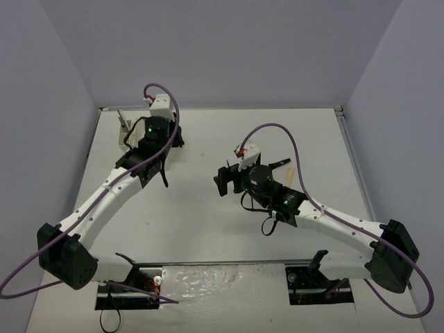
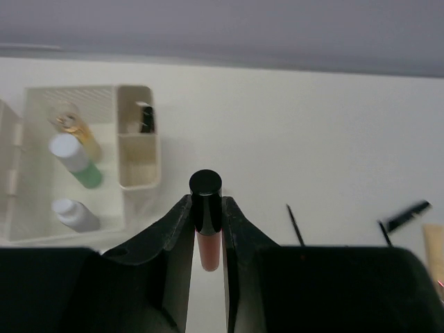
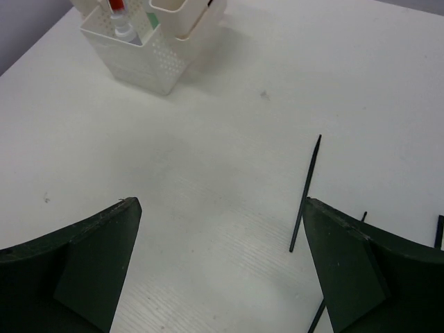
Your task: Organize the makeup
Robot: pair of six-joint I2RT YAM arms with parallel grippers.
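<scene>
Left gripper [image 2: 207,211]: jaws pinching a tube [image 2: 206,250]. The tube has a black cap and a coral body, and the cap end sticks out past the fingertips. It is near the box [image 2: 69,90] but apart from it.

Right gripper [image 3: 220,208]: jaws spread wide with nothing between them, over the table [image 3: 208,139].

Box: a white basket section with beige compartments along one side, at the far left of the table.
- Basket section: amber bottle [image 2: 78,132], green bottle [image 2: 75,161] and grey bottle [image 2: 75,215], in a row.
- Far beige compartment: one black item [image 2: 146,118], kind unclear.
- Near beige compartment: empty.

Loose on the table, right of the tube:
- thin black pencil [image 3: 306,193]
- thicker black stick [image 2: 406,216], further right
- tan piece [image 2: 433,250], at the left wrist view's edge
</scene>
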